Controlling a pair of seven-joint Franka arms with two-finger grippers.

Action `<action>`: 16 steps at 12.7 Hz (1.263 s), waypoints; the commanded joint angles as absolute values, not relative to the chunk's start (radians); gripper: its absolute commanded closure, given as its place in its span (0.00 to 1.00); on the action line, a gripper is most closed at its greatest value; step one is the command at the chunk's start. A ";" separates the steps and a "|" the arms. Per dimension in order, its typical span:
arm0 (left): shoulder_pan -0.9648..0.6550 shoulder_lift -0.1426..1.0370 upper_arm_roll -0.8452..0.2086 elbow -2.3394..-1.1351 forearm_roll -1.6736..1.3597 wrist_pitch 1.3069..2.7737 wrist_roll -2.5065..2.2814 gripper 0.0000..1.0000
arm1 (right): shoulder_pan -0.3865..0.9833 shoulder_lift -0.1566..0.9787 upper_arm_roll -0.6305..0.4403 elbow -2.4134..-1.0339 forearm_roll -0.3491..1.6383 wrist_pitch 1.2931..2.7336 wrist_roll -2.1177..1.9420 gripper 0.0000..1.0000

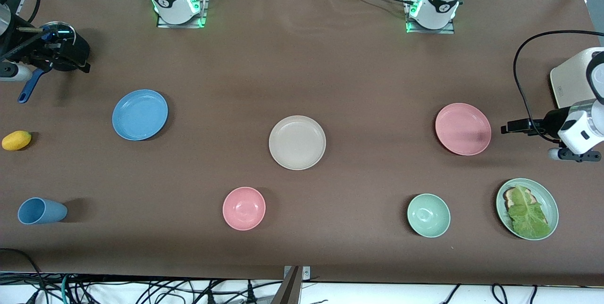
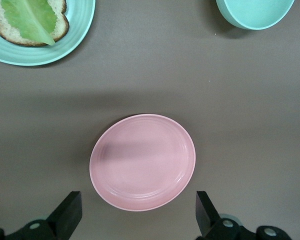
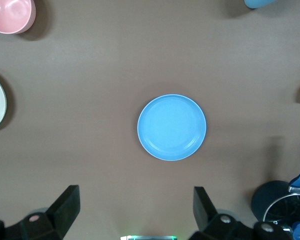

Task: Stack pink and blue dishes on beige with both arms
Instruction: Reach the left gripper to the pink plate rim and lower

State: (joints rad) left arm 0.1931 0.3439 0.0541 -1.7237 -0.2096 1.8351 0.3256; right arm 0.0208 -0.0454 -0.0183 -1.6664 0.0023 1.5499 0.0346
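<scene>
The left gripper (image 2: 137, 215) hangs in the air above the counter (image 1: 302, 68) near the pink plate (image 1: 463, 129), its two fingers spread wide with nothing between them. The right gripper (image 3: 135, 212) is likewise up over the counter by the blue plate (image 1: 140, 114), jaws spread wide and empty. The pink plate lies flat toward the left arm's end of the counter, the blue plate flat toward the right arm's end, and the beige plate (image 1: 297, 142) sits between them, well apart from both and bare. Nearer the front camera stand a pink bowl (image 1: 244, 208), a green bowl (image 1: 428, 215), an upright blue cup (image 1: 41, 210), and a green plate (image 1: 547, 200) carrying bread and lettuce.
</scene>
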 commanded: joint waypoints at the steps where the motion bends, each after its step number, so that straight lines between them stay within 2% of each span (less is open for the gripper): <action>1: 0.224 0.330 0.052 -1.810 -0.267 1.922 0.431 0.00 | 0.021 -0.063 -0.018 -1.669 0.015 1.536 0.041 0.00; 6: 0.268 0.429 0.052 -1.827 -0.340 2.012 0.560 0.00 | 0.021 -0.064 -0.018 -1.669 0.015 1.536 0.038 0.00; 9: 0.285 0.463 0.052 -1.876 -0.399 2.112 0.653 0.00 | 0.021 -0.064 -0.018 -1.669 0.015 1.529 0.040 0.00; 16: 0.337 0.525 0.052 -1.916 -0.508 2.183 0.860 0.00 | 0.021 -0.064 -0.018 -1.669 0.015 1.529 0.038 0.00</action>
